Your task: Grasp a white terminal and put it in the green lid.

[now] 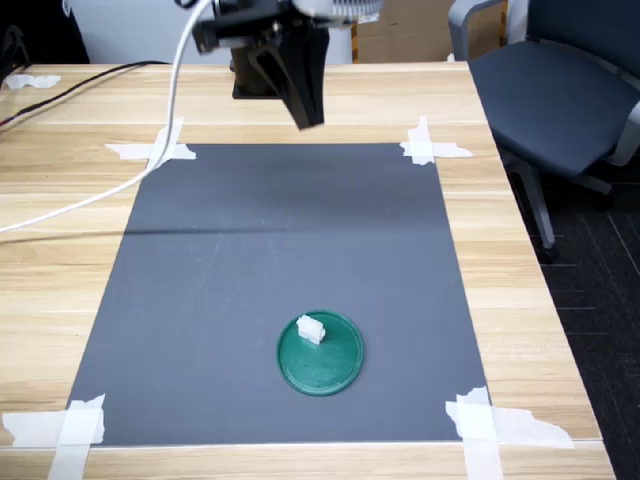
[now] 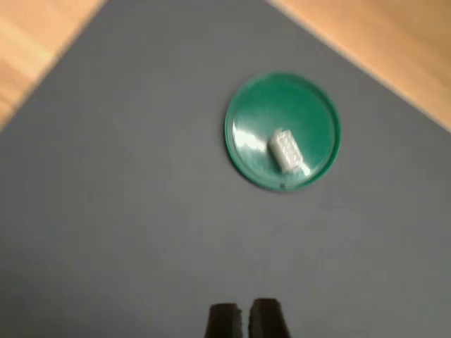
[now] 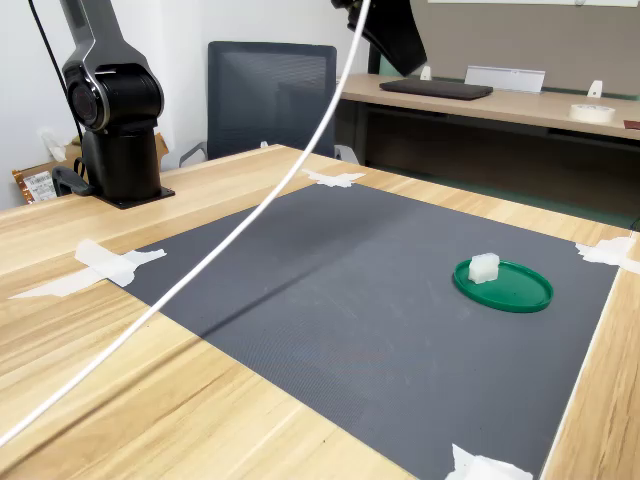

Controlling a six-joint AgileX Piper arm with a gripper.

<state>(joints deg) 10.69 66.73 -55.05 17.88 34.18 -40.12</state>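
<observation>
- Green lid already cradles the white terminal inside its rim, so placement looks finished.
- Hand hangs high over the back of the mat, empty, fingers nearly together.

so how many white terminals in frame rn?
1. The white terminal sits inside the green lid, off-centre near its rim, in all three views. None loose on the dark mat; nothing seems hidden.
</observation>
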